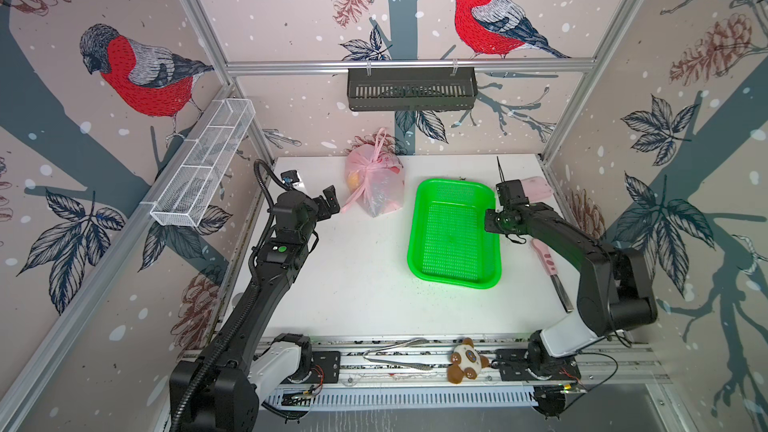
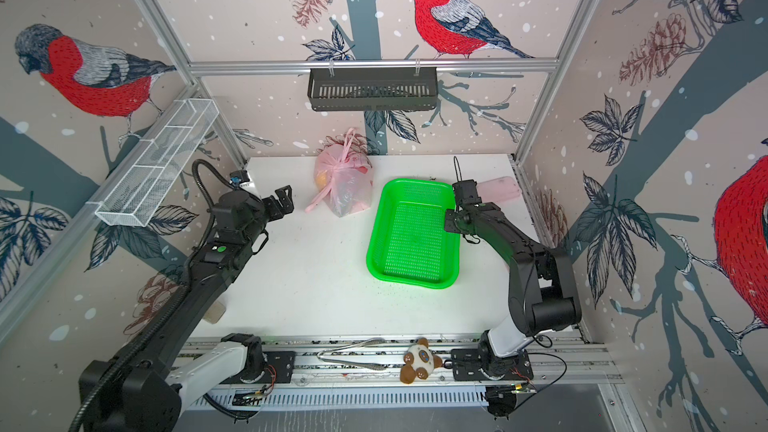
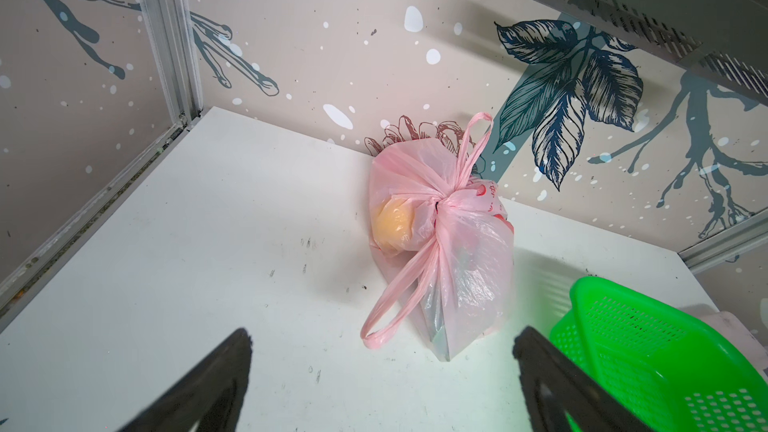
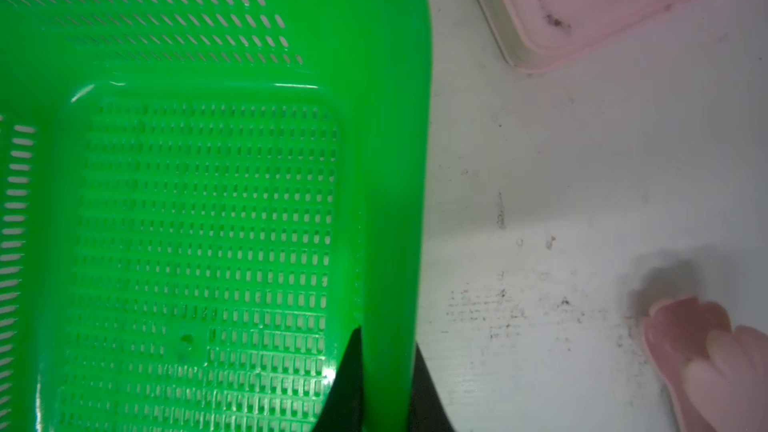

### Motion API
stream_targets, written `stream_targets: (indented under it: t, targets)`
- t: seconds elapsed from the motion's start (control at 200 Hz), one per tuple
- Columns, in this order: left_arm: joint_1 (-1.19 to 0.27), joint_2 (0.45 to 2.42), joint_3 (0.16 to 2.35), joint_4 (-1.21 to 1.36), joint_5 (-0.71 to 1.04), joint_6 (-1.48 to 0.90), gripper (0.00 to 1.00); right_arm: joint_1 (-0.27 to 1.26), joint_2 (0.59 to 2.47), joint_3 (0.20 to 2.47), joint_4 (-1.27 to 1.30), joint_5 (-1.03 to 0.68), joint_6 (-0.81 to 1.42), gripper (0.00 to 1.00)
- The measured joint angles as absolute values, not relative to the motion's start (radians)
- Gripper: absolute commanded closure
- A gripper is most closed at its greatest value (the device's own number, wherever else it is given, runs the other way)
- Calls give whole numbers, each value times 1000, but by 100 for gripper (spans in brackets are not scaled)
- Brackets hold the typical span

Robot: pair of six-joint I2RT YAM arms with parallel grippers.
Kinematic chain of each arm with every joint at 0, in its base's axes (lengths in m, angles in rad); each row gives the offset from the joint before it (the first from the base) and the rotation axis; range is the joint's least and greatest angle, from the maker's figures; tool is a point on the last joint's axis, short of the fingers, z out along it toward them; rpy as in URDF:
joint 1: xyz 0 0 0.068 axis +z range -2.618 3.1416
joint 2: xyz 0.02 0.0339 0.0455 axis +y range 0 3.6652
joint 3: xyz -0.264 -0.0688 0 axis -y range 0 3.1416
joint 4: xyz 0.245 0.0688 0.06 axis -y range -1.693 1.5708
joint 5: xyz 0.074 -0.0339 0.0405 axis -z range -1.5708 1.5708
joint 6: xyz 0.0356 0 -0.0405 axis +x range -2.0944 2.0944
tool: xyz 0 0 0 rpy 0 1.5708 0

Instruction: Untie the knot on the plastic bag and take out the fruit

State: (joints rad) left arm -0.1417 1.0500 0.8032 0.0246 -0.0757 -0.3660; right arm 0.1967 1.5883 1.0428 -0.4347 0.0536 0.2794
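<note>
The plastic bag [image 1: 376, 187] [image 2: 345, 189] [image 3: 465, 259], thin translucent pink, lies at the back of the white table, tied at the knot [image 3: 444, 201] [image 1: 371, 168]. One handle loop stands up and another trails on the table. Of the fruit, a round orange one [image 3: 392, 224] shows through the plastic; the others are blurred inside. My left gripper [image 1: 332, 201] [image 2: 284, 201] [image 3: 384, 338] is open just left of the bag, touching nothing. My right gripper [image 1: 492, 218] [image 2: 451, 218] [image 4: 386, 338] is shut on the right rim of the green basket [image 1: 453, 278] [image 4: 399, 160].
A flat pink case [image 1: 536, 189] [image 4: 602, 6] lies behind the right arm, and a pink-handled knife [image 1: 548, 263] beside it near the right edge. Tongs [image 1: 395, 357] and a plush toy [image 1: 465, 361] rest on the front rail. A black shelf [image 1: 411, 89] hangs on the back wall.
</note>
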Motion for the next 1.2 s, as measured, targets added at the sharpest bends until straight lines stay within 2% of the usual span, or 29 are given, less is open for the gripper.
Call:
stream_targets:
  t: [0.44, 0.846, 1.056, 1.201]
  targets:
    - [-186, 1084, 820, -9, -80, -371, 2, 188, 1595, 1081, -468, 52, 28, 96]
    - [-200, 1132, 865, -10, -79, -389, 2, 169, 1576, 1054, -477, 52, 2, 89]
    - [-200, 1144, 870, -10, -80, -395, 2, 163, 1580, 1045, -469, 50, 13, 78]
    - [-200, 1178, 895, -10, -82, -402, 2, 162, 1579, 1051, -488, 65, 11, 67]
